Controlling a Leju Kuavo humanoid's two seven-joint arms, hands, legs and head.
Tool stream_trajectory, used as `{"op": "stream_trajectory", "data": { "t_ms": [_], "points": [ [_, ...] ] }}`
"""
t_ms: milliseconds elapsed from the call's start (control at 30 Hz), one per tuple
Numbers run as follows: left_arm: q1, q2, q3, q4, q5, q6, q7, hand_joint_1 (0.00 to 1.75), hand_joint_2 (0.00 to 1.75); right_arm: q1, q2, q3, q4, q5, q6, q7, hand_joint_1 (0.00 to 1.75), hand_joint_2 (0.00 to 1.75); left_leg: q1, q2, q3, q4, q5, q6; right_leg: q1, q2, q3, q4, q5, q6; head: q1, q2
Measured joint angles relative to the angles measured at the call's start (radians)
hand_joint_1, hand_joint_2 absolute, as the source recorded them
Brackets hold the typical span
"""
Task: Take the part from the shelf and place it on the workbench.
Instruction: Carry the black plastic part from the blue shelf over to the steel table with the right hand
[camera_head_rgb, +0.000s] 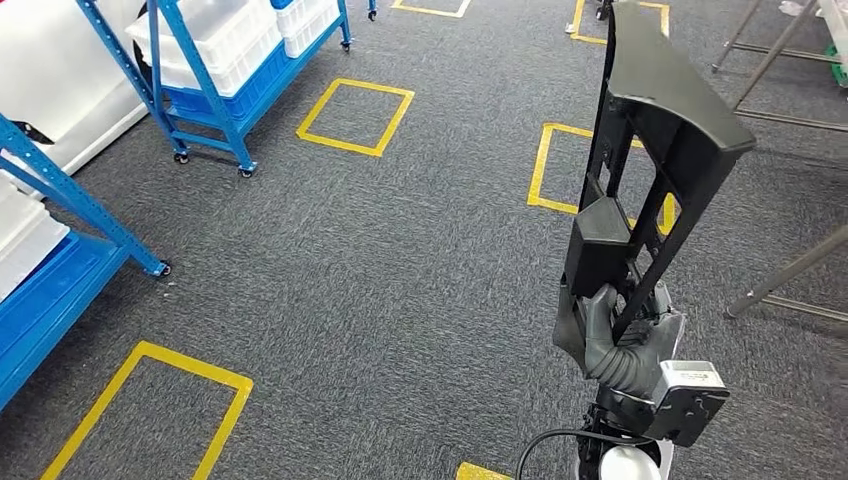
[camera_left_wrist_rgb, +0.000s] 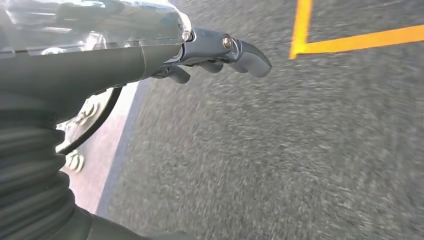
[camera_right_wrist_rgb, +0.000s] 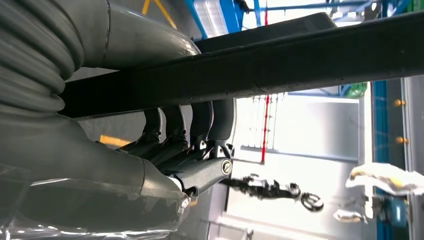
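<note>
Low right in the head view, right hand (camera_head_rgb: 625, 335) wraps fingers (camera_right_wrist_rgb: 192, 125) around the black plastic part (camera_head_rgb: 650, 150), held upright over the floor. Left hand (camera_left_wrist_rgb: 220, 50) hangs over the carpet (camera_head_rgb: 400, 280), fingers loosely curled, holding nothing. Grey speckled carpet, yellow tape squares (camera_head_rgb: 355, 115), blue steel shelves (camera_head_rgb: 215, 85) with white bins (camera_head_rgb: 215, 40).

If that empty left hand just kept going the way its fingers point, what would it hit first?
Probably just the grey carpet. The left hand holds nothing, and nothing shows beyond its fingertips but floor and a yellow floor marking; depth is unclear.
</note>
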Motion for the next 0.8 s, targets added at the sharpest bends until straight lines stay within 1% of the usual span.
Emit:
{"op": "stream_trajectory", "data": {
  "t_ms": [33, 67, 100, 133, 167, 200, 233, 267, 300, 333, 367, 400, 433, 467, 500, 533, 567, 600, 633, 667, 700, 733, 767, 800],
  "points": [
    [0.001, 0.0, 0.0, 0.0, 0.0, -0.002, -0.004, 0.0, 1.75, -0.001, 0.0, 0.0, 0.0, 0.0, -0.001, 0.001, 1.75, 1.75, 0.0, -0.003, -0.023, 0.046, -0.01, 0.002, 0.001, 0.013, -0.001, 0.001, 0.0, -0.001, 0.0, 0.0],
    [0.002, 0.0, 0.0, 0.0, -0.001, -0.004, -0.007, 0.0, 1.75, -0.001, 0.0, 0.0, 0.0, 0.0, -0.002, 0.002, 1.75, 1.75, 0.0, -0.005, -0.029, 0.054, 0.001, 0.004, 0.002, 0.027, -0.001, 0.003, 0.0, -0.001, 0.0, 0.0],
    [0.003, -0.001, 0.0, 0.0, -0.002, -0.006, -0.01, 0.0, 1.75, -0.002, -0.001, 0.0, 0.0, 0.0, -0.003, 0.003, 1.75, 1.75, 0.0, -0.009, -0.014, 0.017, 0.033, 0.008, 0.003, 0.041, -0.001, 0.004, 0.001, -0.001, 0.0, 0.0],
    [0.004, -0.001, 0.0, 0.0, -0.003, -0.009, -0.013, 0.0, 1.75, -0.003, -0.001, 0.0, 0.0, 0.0, -0.003, 0.003, 1.75, 1.75, 0.0, -0.022, 0.015, -0.051, 0.076, 0.012, 0.003, 0.055, 0.001, 0.005, 0.001, -0.001, 0.0, 0.0],
    [0.004, -0.001, 0.0, 0.0, -0.004, -0.01, -0.015, 0.0, 1.75, -0.005, -0.001, 0.0, 0.0, 0.0, -0.004, 0.004, 1.75, 1.75, 0.0, -0.047, 0.046, -0.124, 0.11, 0.017, 0.003, 0.068, 0.001, 0.006, 0.001, 0.001, 0.0, 0.0],
    [0.005, -0.002, 0.0, 0.0, -0.006, -0.012, -0.017, 0.0, 1.75, -0.009, -0.001, 0.0, 0.0, 0.0, -0.005, 0.004, 1.75, 1.75, 0.001, -0.07, 0.07, -0.185, 0.133, 0.02, 0.003, 0.08, -0.001, 0.008, 0.002, 0.005, 0.001, 0.0],
    [0.004, -0.003, 0.0, 0.0, -0.007, -0.014, -0.019, 0.0, 1.75, -0.013, -0.002, 0.0, 0.0, 0.0, -0.005, 0.006, 1.75, 1.75, 0.0, -0.086, 0.082, -0.22, 0.142, 0.023, 0.002, 0.091, -0.004, 0.009, 0.004, 0.011, 0.001, 0.0],
    [0.003, -0.003, 0.0, 0.0, -0.008, -0.015, -0.022, 0.0, 1.75, -0.016, -0.002, 0.0, 0.0, 0.0, -0.006, 0.008, 1.75, 1.75, -0.001, -0.093, 0.085, -0.232, 0.141, 0.026, -0.001, 0.101, -0.008, 0.008, 0.007, 0.018, 0.001, 0.0],
    [0.0, -0.004, 0.0, 0.0, -0.008, -0.016, -0.024, 0.0, 1.75, -0.018, -0.003, 0.0, 0.0, 0.0, -0.007, 0.01, 1.75, 1.75, -0.003, -0.083, 0.087, -0.237, 0.144, 0.029, -0.003, 0.113, -0.012, 0.006, 0.011, 0.027, 0.001, 0.0],
    [-0.003, -0.006, 0.0, 0.0, -0.008, -0.017, -0.027, 0.0, 1.75, -0.018, -0.004, 0.0, 0.0, 0.0, -0.009, 0.012, 1.75, 1.75, -0.002, -0.071, 0.09, -0.243, 0.149, 0.034, -0.005, 0.117, -0.014, 0.006, 0.013, 0.033, 0.001, 0.0],
    [-0.005, -0.008, 0.0, 0.0, -0.008, -0.018, -0.028, 0.0, 1.75, -0.018, -0.005, 0.0, 0.0, 0.0, -0.01, 0.013, 1.75, 1.75, -0.002, -0.058, 0.094, -0.25, 0.155, 0.041, -0.004, 0.103, -0.02, 0.015, 0.007, 0.038, 0.002, 0.0],
    [-0.004, -0.009, 0.0, 0.0, -0.009, -0.019, -0.03, 0.0, 1.75, -0.021, -0.006, -0.001, 0.0, 0.0, -0.011, 0.013, 1.75, 1.75, -0.001, -0.044, 0.097, -0.258, 0.16, 0.047, -0.001, 0.078, -0.033, 0.041, -0.011, 0.042, 0.003, 0.0],
    [-0.003, -0.011, 0.0, 0.0, -0.01, -0.02, -0.031, 0.0, 1.75, -0.024, -0.008, -0.001, 0.0, 0.0, -0.013, 0.013, 1.75, 1.75, 0.0, -0.029, 0.098, -0.264, 0.165, 0.052, 0.001, 0.045, -0.054, 0.088, -0.04, 0.044, 0.005, 0.0],
    [-0.001, -0.011, 0.0, 0.0, -0.011, -0.021, -0.032, 0.0, 1.75, -0.026, -0.009, -0.001, 0.0, 0.0, -0.014, 0.013, 1.75, 1.75, -0.003, -0.015, 0.097, -0.265, 0.166, 0.055, 0.001, 0.015, -0.084, 0.15, -0.076, 0.047, 0.006, 0.0],
    [0.0, -0.012, 0.0, 0.0, -0.013, -0.022, -0.033, 0.0, 1.75, -0.028, -0.01, -0.001, 0.0, 0.001, -0.016, 0.013, 1.75, 1.75, -0.005, -0.001, 0.095, -0.264, 0.166, 0.056, 0.0, 0.0, -0.115, 0.216, -0.106, 0.05, 0.006, 0.0],
    [0.001, -0.012, 0.0, 0.0, -0.016, -0.022, -0.034, 0.0, 1.75, -0.028, -0.011, -0.001, 0.0, 0.001, -0.019, 0.014, 1.75, 1.75, -0.006, 0.013, 0.093, -0.263, 0.165, 0.056, -0.001, -0.006, -0.136, 0.261, -0.12, 0.052, 0.006, 0.0],
    [0.001, -0.013, -0.001, 0.0, -0.018, -0.022, -0.035, 0.0, 1.75, -0.028, -0.012, -0.001, 0.0, 0.001, -0.022, 0.014, 1.75, 1.75, -0.007, 0.027, 0.092, -0.262, 0.164, 0.056, -0.002, -0.01, -0.139, 0.273, -0.116, 0.054, 0.006, 0.0],
    [0.001, -0.014, -0.001, 0.0, -0.02, -0.022, -0.036, 0.0, 1.75, -0.028, -0.012, -0.001, 0.0, 0.002, -0.025, 0.014, 1.75, 1.75, -0.008, 0.04, 0.093, -0.261, 0.162, 0.054, -0.003, -0.015, -0.121, 0.245, -0.095, 0.054, 0.006, 0.0],
    [0.0, -0.015, -0.001, 0.0, -0.022, -0.022, -0.037, 0.0, 1.75, -0.028, -0.013, -0.002, 0.0, 0.003, -0.028, 0.014, 1.75, 1.75, -0.008, 0.053, 0.095, -0.259, 0.159, 0.052, -0.002, -0.025, -0.084, 0.182, -0.063, 0.053, 0.006, 0.0],
    [0.0, -0.017, -0.001, 0.0, -0.025, -0.022, -0.037, 0.0, 1.75, -0.028, -0.014, -0.002, 0.0, 0.004, -0.032, 0.013, 1.75, 1.75, -0.009, 0.063, 0.097, -0.258, 0.155, 0.048, 0.0, -0.046, -0.043, 0.109, -0.039, 0.05, 0.006, 0.0],
    [-0.001, -0.018, -0.002, 0.0, -0.027, -0.022, -0.038, 0.0, 1.75, -0.029, -0.015, -0.002, 0.0, 0.004, -0.035, 0.014, 1.75, 1.75, -0.011, 0.073, 0.099, -0.257, 0.152, 0.043, 0.003, -0.061, -0.009, 0.048, -0.022, 0.044, 0.006, 0.0],
    [-0.002, -0.019, -0.002, 0.0, -0.029, -0.023, -0.039, 0.0, 1.75, -0.029, -0.015, -0.003, 0.0, 0.005, -0.037, 0.014, 1.75, 1.75, -0.014, 0.081, 0.102, -0.255, 0.148, 0.037, 0.006, -0.071, 0.011, 0.01, -0.014, 0.038, 0.005, 0.0],
    [-0.003, -0.02, -0.002, 0.0, -0.031, -0.023, -0.04, 0.0, 1.75, -0.029, -0.016, -0.004, 0.0, 0.006, -0.039, 0.015, 1.75, 1.75, -0.016, 0.089, 0.104, -0.255, 0.145, 0.032, 0.01, -0.073, 0.016, -0.002, -0.017, 0.032, 0.004, 0.0],
    [-0.005, -0.02, -0.003, 0.0, -0.033, -0.023, -0.041, 0.0, 1.75, -0.028, -0.016, -0.005, 0.0, 0.007, -0.041, 0.016, 1.75, 1.75, -0.017, 0.098, 0.107, -0.255, 0.143, 0.028, 0.012, -0.061, 0.014, -0.003, -0.015, 0.025, 0.004, 0.0]
  ]
}}
